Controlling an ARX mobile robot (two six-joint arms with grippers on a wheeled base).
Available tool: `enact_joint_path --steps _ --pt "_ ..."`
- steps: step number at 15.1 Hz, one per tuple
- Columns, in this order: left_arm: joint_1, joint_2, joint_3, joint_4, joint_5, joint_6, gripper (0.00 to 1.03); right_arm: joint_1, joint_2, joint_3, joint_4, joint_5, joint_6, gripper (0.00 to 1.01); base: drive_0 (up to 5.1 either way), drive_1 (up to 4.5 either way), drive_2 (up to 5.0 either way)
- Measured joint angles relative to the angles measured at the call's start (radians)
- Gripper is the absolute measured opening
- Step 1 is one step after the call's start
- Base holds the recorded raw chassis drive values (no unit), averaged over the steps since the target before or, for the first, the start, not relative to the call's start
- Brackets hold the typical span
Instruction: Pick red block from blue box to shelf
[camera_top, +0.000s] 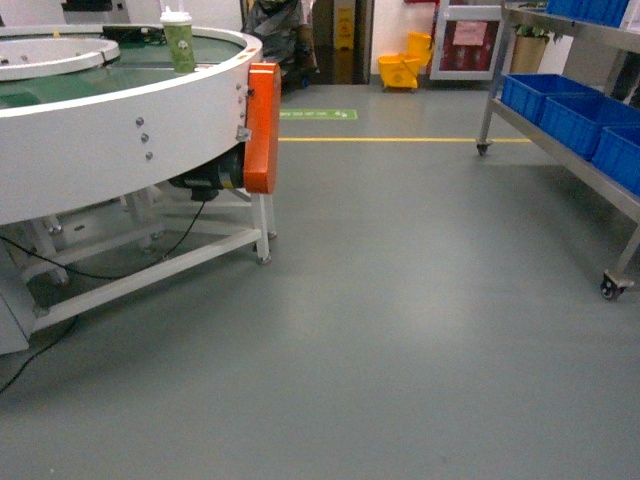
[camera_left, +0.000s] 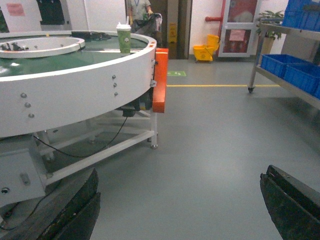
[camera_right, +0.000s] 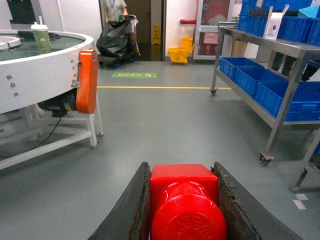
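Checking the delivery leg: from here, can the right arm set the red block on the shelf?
Probably not yet. The right gripper holds the red block between its jaws, but the shelf stands off to the right across open floor, nothing blocking.

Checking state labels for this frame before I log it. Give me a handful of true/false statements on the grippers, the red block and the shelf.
1. The right gripper is shut on the red block. True.
2. The left gripper also holds a block. False: its fingers stand wide apart with only floor between them.
3. The red block already sits on the shelf. False: it is between the right gripper's fingers, and the shelf stands off to the right across open floor.
4. Dark blue crates sit on the shelf's lower tier. True.
5. A green cup with a white lid stands on the round white conveyor table. True.
6. The blue box is in view beside the shelf. False: the pale turquoise tub shows on the shelf, not beside it.
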Motion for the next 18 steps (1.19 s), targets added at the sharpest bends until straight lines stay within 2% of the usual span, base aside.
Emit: enact_joint_path --steps 18 --pt "0.000 0.000 0.000 0.003 0.000 0.000 0.98 0.000 0.000 0.000 -0.002 0.000 0.000 0.28 0.0 4.15 -4.1"
